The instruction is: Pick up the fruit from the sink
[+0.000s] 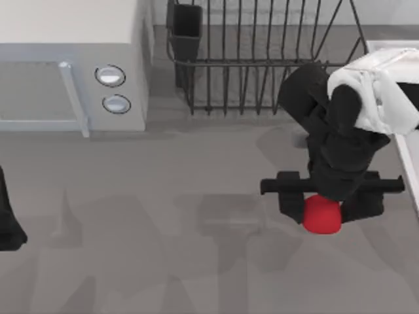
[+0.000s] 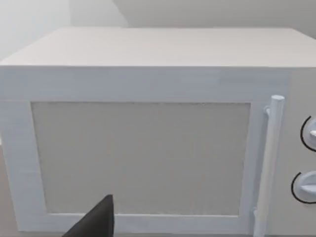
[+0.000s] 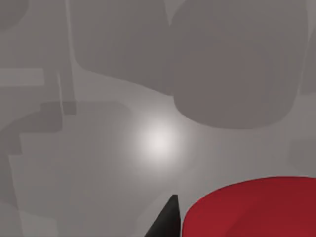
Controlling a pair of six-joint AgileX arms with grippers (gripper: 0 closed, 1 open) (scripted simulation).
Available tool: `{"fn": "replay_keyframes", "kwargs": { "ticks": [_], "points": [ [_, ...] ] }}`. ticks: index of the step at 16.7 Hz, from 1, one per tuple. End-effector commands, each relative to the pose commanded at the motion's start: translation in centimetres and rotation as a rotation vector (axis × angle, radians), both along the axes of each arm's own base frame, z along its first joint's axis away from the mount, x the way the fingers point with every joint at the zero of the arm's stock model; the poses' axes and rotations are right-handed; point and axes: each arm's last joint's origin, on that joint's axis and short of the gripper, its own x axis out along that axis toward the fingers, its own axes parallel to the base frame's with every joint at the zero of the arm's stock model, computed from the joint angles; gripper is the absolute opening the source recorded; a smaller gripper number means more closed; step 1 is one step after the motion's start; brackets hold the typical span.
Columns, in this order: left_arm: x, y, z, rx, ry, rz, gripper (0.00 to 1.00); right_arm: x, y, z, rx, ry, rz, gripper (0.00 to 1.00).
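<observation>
The round red fruit point(image 1: 322, 217) hangs above the grey counter, just left of the sink's pale rim point(image 1: 412, 170) at the table's right edge. My right gripper point(image 1: 322, 208) is shut on it, with a black finger on either side. In the right wrist view the fruit point(image 3: 256, 210) bulges large and close, one dark fingertip point(image 3: 168, 219) beside it, and the counter lies well below with a round shadow on it. My left arm point(image 1: 9, 222) is parked at the table's left edge.
A boxy grey microwave point(image 1: 72, 59) stands at the back left, and it faces the left wrist camera point(image 2: 143, 148). A black wire dish rack point(image 1: 262, 65) stands at the back centre, holding a dark cup point(image 1: 186, 33). Open counter spreads across the front.
</observation>
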Motion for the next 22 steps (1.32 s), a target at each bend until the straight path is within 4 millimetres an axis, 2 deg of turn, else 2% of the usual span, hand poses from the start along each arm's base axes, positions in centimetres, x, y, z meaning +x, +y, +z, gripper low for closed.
{"fn": "replay_keyframes", "kwargs": {
  "ticks": [3,16,22],
  "points": [
    [0.0,0.0,0.0,0.0,0.0,0.0,1.0,0.0,0.0,-0.01,0.0,0.0,0.0,0.0],
    [0.0,0.0,0.0,0.0,0.0,0.0,1.0,0.0,0.0,-0.01,0.0,0.0,0.0,0.98],
    [0.0,0.0,0.0,0.0,0.0,0.0,1.0,0.0,0.0,-0.01,0.0,0.0,0.0,1.0]
  ]
}}
